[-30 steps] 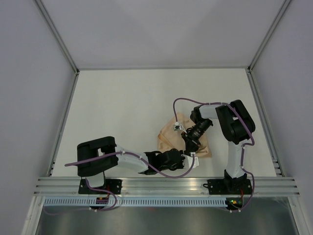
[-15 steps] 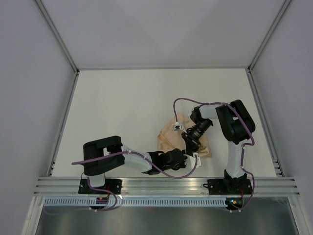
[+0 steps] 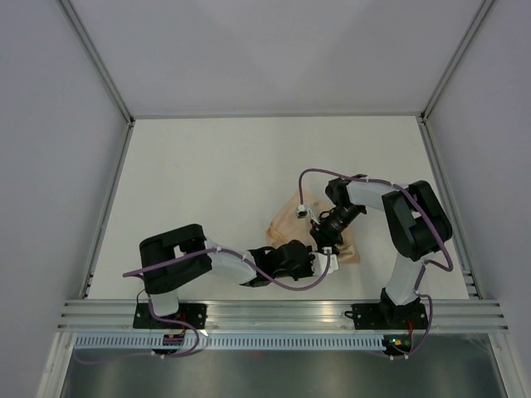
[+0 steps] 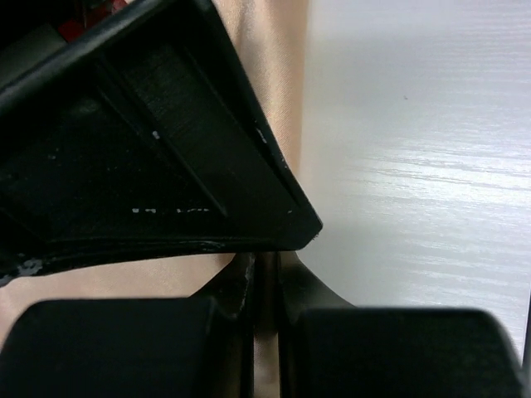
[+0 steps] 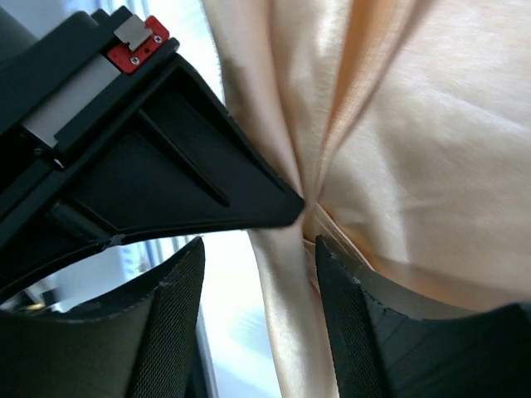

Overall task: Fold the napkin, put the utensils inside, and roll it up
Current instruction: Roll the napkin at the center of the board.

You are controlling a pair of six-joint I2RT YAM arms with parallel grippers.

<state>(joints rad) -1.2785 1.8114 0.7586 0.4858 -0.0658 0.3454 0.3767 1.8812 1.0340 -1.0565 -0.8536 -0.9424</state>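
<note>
The peach-orange napkin [image 3: 286, 228] lies crumpled and bunched near the table's front middle. My left gripper [image 3: 322, 264] is at its near right edge and shut on a thin fold of the napkin [image 4: 124, 278], which shows between the left gripper [image 4: 265, 267] jaws. My right gripper [image 3: 326, 242] hovers right over that spot. In the right wrist view the right gripper [image 5: 257, 249] is open, straddling a hanging strip of the napkin [image 5: 415, 166] without touching it. The left gripper's tip [image 5: 286, 203] pinches the cloth there. The utensil is out of view.
The white table [image 3: 207, 174] is bounded by grey walls on three sides and an aluminium rail [image 3: 282, 311] along the near edge. Both arms crowd together over the napkin, with purple cables looping around them.
The right arm's elbow swung right and its gripper barely moved beside the left gripper. The left gripper edged slightly forward with the pinched cloth. The napkin looks a little more bunched.
</note>
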